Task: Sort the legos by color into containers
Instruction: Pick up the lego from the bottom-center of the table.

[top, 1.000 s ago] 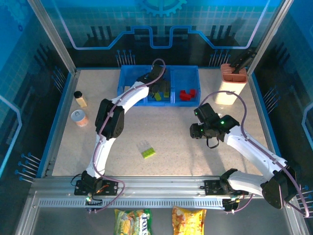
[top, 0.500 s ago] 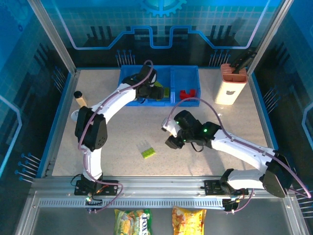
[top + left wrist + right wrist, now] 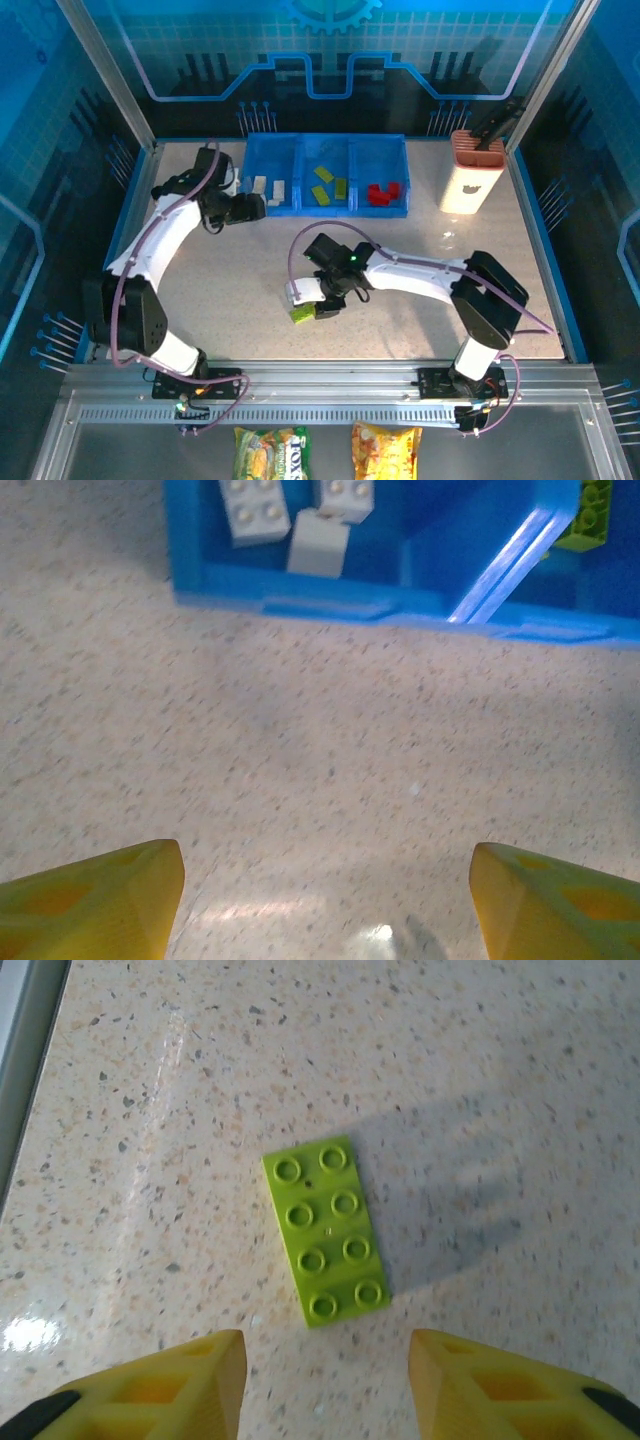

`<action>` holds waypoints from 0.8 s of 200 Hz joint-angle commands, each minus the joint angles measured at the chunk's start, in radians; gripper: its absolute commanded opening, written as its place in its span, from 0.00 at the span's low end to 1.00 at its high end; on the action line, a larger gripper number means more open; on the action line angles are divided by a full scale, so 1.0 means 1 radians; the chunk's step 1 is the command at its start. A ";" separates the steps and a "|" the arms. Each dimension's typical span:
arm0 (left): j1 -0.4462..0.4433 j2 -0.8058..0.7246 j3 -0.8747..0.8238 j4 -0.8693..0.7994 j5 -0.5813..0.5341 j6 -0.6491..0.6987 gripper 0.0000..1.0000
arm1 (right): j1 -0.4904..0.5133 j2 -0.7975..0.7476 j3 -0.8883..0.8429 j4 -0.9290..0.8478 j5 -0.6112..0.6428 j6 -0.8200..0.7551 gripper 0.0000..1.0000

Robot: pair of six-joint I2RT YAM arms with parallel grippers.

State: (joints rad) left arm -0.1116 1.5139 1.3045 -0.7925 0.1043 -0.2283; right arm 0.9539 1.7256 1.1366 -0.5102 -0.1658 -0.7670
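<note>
The blue tray (image 3: pixel 326 209) at the back has three containers: white legos (image 3: pixel 266 186) on the left, lime green ones (image 3: pixel 330 185) in the middle, red ones (image 3: pixel 382 192) on the right. One lime green lego plate (image 3: pixel 325 1230) lies flat on the table, also seen from above (image 3: pixel 301 314). My right gripper (image 3: pixel 328 1380) hovers just short of it, open, with nothing between the fingers. My left gripper (image 3: pixel 325 900) stands open and empty over bare table, just in front of the tray wall (image 3: pixel 300 585) by the white legos (image 3: pixel 258 510).
A white-and-terracotta holder (image 3: pixel 472 172) stands at the back right. Two snack bags (image 3: pixel 272 450) lie below the front rail. A metal rail edge (image 3: pixel 20 1020) runs left of the green plate. Bare table lies between the tray and the right gripper.
My left arm pulled out of the tray and swung left to the table in front of the white compartment. My right arm swept left and nearer, over the green plate, its jaws widening.
</note>
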 commanded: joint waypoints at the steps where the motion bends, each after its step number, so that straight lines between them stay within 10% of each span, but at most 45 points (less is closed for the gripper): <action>1: 0.048 -0.070 -0.060 -0.044 0.041 0.070 0.76 | 0.036 0.068 0.065 -0.045 -0.016 -0.101 0.50; 160: 0.089 -0.185 -0.216 0.114 0.023 0.091 0.76 | 0.101 0.253 0.163 -0.081 0.095 -0.155 0.48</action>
State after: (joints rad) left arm -0.0296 1.3487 1.0988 -0.6926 0.1139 -0.1543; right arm 1.0447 1.9465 1.2762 -0.5613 -0.0826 -0.8974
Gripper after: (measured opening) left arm 0.764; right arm 0.479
